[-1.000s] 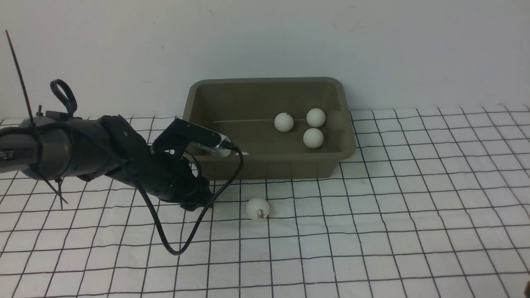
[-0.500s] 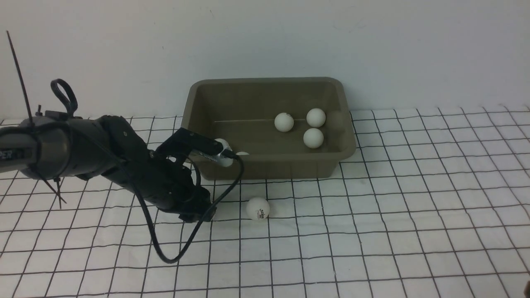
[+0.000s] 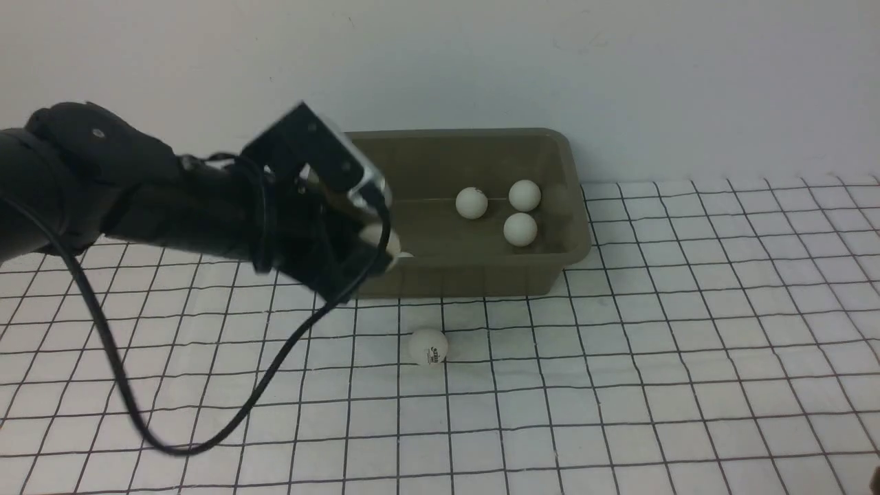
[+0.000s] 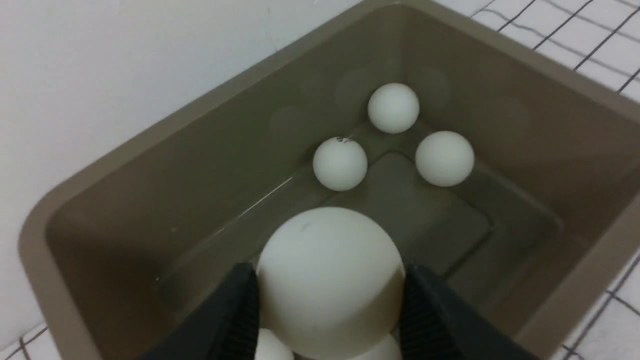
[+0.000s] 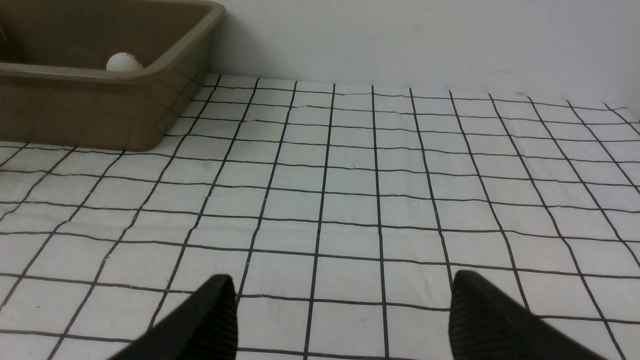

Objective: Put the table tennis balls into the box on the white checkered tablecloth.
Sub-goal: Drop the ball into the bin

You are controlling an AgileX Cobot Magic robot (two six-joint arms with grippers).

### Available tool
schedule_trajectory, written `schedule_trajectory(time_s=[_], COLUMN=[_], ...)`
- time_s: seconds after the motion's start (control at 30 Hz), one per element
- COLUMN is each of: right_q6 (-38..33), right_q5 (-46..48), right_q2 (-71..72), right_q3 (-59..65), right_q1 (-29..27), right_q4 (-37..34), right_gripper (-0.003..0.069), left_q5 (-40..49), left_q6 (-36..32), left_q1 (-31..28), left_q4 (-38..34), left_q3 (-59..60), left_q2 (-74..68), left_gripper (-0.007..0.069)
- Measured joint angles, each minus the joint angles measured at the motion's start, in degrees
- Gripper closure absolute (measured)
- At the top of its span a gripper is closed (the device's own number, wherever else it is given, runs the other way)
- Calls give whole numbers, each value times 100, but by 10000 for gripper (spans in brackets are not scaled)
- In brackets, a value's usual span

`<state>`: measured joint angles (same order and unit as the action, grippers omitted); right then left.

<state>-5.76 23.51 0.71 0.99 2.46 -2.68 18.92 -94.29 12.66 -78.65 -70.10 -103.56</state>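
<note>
My left gripper point(image 3: 380, 245) is shut on a white table tennis ball point(image 4: 330, 280) and holds it above the near-left part of the olive-grey box point(image 3: 481, 278). In the left wrist view the black fingers point(image 4: 240, 310) press both sides of the ball over the box's inside point(image 4: 150, 165). Three balls point(image 3: 520, 229) lie together in the box's right half, and parts of two more point(image 4: 272, 347) show under the held ball. One ball with a dark logo point(image 3: 428, 346) lies on the white checkered tablecloth point(image 3: 619, 344) in front of the box. My right gripper point(image 5: 345, 300) is open over bare cloth.
The box stands against a plain white wall point(image 3: 619, 82). My left arm's black cable point(image 3: 172, 447) loops down onto the cloth at the left. The right wrist view shows the box's corner point(image 5: 165, 100) at its far side, with one ball point(image 5: 123, 62) showing over the rim.
My left arm has lifted from low beside the box's front-left corner, and the gripper with its ball now hangs higher over the box. The balls in the box and on the cloth have not moved.
</note>
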Motion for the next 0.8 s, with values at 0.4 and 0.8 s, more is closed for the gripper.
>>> schedule_trajectory(time_s=[0.4,0.8], right_q6=[0,0], right_q5=[0,0], right_q2=[0,0], right_q3=[0,0], right_q1=[0,0], right_q4=[0,0], right_gripper=[144,144], left_q5=[514,3619], left_q6=[1177,5181], left_q1=[0,549], left_q4=[919,4324], left_q3=[-557,-168], left_q2=[-345,475], left_gripper=[117,225])
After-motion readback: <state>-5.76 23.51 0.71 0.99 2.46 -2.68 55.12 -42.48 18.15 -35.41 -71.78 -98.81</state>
